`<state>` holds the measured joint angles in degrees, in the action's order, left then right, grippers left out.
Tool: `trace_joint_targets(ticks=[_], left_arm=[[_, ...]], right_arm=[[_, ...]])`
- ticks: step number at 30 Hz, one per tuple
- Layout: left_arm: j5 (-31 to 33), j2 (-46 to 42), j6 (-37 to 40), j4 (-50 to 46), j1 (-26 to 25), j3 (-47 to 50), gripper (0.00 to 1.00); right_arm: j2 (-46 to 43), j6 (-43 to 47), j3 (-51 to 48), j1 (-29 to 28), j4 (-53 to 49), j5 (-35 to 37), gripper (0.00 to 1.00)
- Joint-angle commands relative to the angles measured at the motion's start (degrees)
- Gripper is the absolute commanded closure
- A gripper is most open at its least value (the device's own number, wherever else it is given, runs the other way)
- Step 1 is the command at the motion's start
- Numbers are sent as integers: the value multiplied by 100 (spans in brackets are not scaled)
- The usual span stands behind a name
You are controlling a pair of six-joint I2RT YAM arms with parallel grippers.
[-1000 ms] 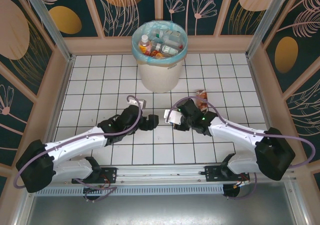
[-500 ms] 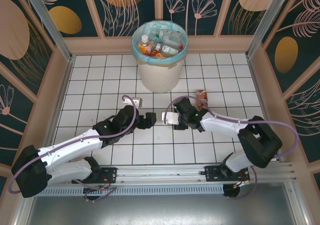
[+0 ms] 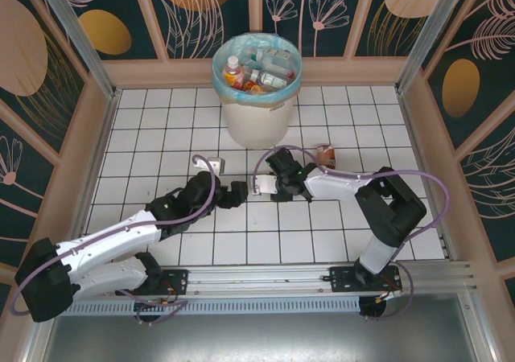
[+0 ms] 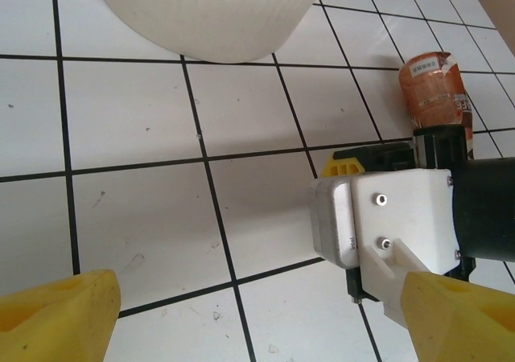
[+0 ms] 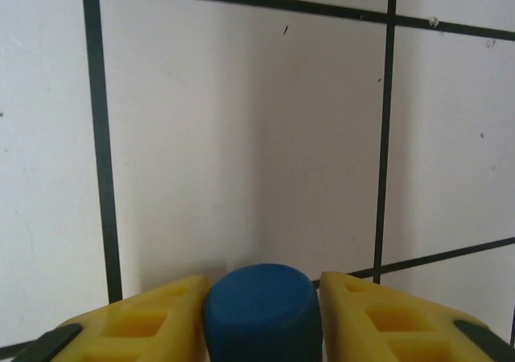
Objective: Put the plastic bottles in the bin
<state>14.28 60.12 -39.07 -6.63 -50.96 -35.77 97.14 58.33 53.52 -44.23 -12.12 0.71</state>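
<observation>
The bin [image 3: 256, 117] stands at the back middle, lined with a blue bag and holding several plastic bottles [image 3: 259, 71]. A brown bottle [image 3: 325, 155] lies on the tiles right of the bin, and it is also the brown bottle [image 4: 434, 88] in the left wrist view. My right gripper [image 3: 273, 189] sits low over the floor in front of the bin. Its yellow fingers [image 5: 153, 322] are closing on both sides of a blue bottle cap [image 5: 261, 310]; the bottle's body is hidden. My left gripper [image 3: 239, 193] faces it from the left, open and empty [image 4: 257, 314].
Raised wooden walls [image 3: 88, 121] surround the white tiled floor [image 3: 161, 137]. The right wrist's silver camera housing [image 4: 354, 221] sits close in front of my left gripper. The bin's base [image 4: 209, 16] stands just beyond.
The right arm swung left and folded its elbow, partly covering the brown bottle on the floor. Its jaws closed in on the blue cap. The left arm drew back slightly.
</observation>
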Motion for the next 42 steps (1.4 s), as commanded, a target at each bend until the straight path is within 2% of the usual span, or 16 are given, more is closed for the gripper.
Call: trace_joint_targets(ticks=[1, 4, 10, 18, 22, 26, 30, 34, 40, 42], left_arm=[[196, -129, 79, -92, -6, 45, 10], [269, -174, 123, -159, -8, -21, 10], [612, -503, 253, -337, -2, -245, 10], [1730, -1102, 1012, -266, -6, -799, 10], [2216, -1439, 1501, 19, -9, -1000, 11], [2446, -1582, 2045, 316, -8, -1250, 11], [2540, -1431, 2601, 522, -10, -1720, 11], [2512, -1073, 3146, 700, -3, -2325, 11], [2177, -844, 3063, 816, -6, -2598, 11], [2075, -811, 2982, 840, -9, -2584, 10]], right_arm=[[172, -38, 343, 28, -393, -262, 66], [174, -249, 539, 20, -638, -415, 74], [-430, -800, 669, -57, -800, -653, 77], [-1700, -1771, 633, -160, -44, -942, 81], [-2082, -2284, 912, -269, 287, -1040, 83], [-2278, -2642, 1315, -321, 604, -1274, 85], [-2279, -2843, 1876, -435, 1033, -1045, 89], [-2207, -3027, 2225, -438, 1913, -776, 89], [-1614, -2958, 2980, -188, 2927, 567, 90], [-1329, -2972, 3300, 24, 3090, 729, 91]])
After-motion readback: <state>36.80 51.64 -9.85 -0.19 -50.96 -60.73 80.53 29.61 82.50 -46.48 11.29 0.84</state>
